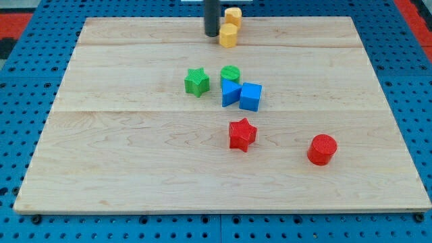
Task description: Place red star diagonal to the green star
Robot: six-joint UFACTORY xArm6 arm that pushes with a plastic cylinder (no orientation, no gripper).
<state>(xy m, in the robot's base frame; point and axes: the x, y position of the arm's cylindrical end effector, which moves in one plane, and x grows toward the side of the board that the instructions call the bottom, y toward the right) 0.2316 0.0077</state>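
Note:
The red star (241,133) lies on the wooden board (121,155), a little right of centre and toward the view's bottom. The green star (196,82) lies up and to the left of it, well apart. My tip (212,35) is near the view's top edge of the board, just left of a yellow block (228,35) and far above both stars.
A green cylinder (230,73) sits right of the green star. A blue triangular block (230,92) and a blue cube (250,96) sit just below the cylinder. A second yellow block (233,16) lies above the first. A red cylinder (322,149) lies at lower right.

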